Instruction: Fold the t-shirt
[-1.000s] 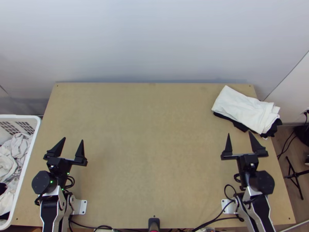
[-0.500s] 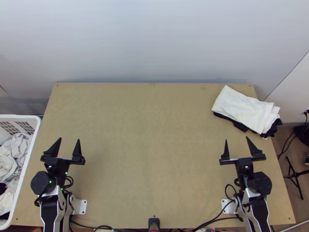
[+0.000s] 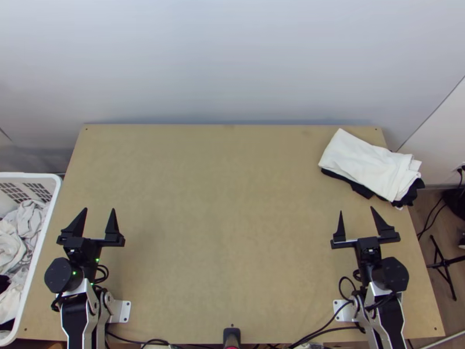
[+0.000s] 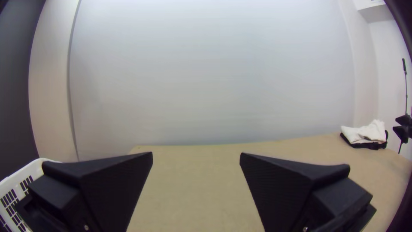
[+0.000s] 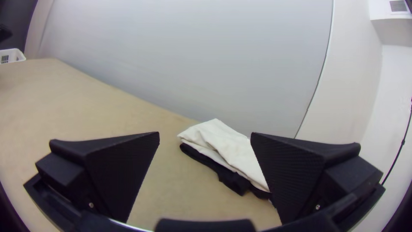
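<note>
Folded white cloth (image 3: 369,163) lies on folded black cloth (image 3: 415,192) at the table's far right corner, partly over its edge; whether one is the t-shirt I cannot tell. My left gripper (image 3: 97,214) is open at the near left, well away from the pile. On the near right my right gripper (image 3: 356,215) also stands open, nearer me than the cloths. In the left wrist view the left gripper (image 4: 196,158) has nothing between its fingers; in the right wrist view the white cloth (image 5: 227,148) appears beyond the open right gripper (image 5: 205,136).
A white basket (image 3: 43,232) with several crumpled white, grey and dark cloths stands against the table's left side. The bare wooden table (image 3: 226,221) stretches between the arms, with a pale wall behind. Cables run along the near edge.
My left gripper has shifted left across the picture. The right one moved a little left and nearer at first, then barely at all. Both stayed open; the cloths lie as before.
</note>
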